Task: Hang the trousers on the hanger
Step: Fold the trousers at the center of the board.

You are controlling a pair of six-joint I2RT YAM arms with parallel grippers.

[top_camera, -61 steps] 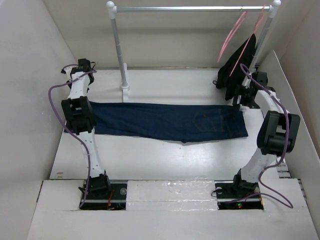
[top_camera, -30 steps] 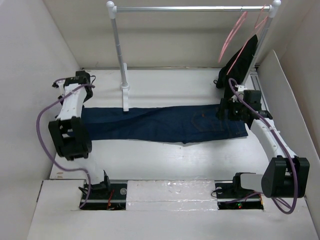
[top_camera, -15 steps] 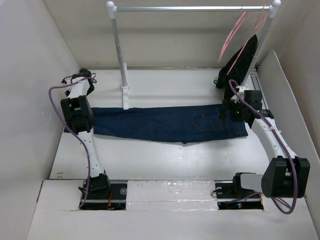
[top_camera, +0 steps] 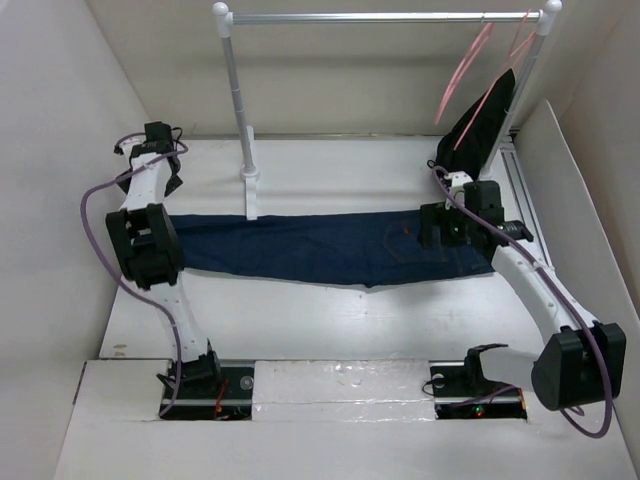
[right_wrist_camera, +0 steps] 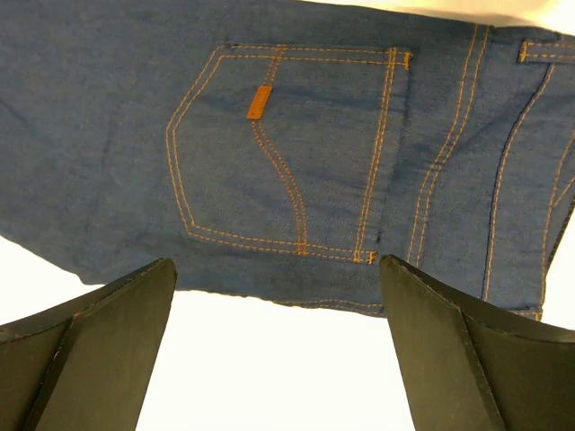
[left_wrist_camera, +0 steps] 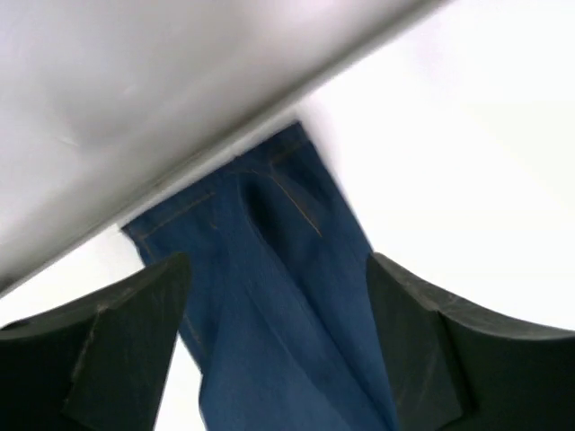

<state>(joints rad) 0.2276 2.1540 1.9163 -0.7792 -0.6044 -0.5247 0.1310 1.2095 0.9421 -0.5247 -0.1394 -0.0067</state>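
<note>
Trousers flat on table, full length. Hanger up on rail, well apart. Left tool spread over hems, right tool spread over back pocket, both empty. Risk: single-layer pinch, denim sags, slips off.

Premises: a robotics test cell, not a home. Evidence: plain white panels enclose a white table. A left arm and right arm are bolted at its near edge, purple cables exposed. A metal garment rail stands behind.
</note>
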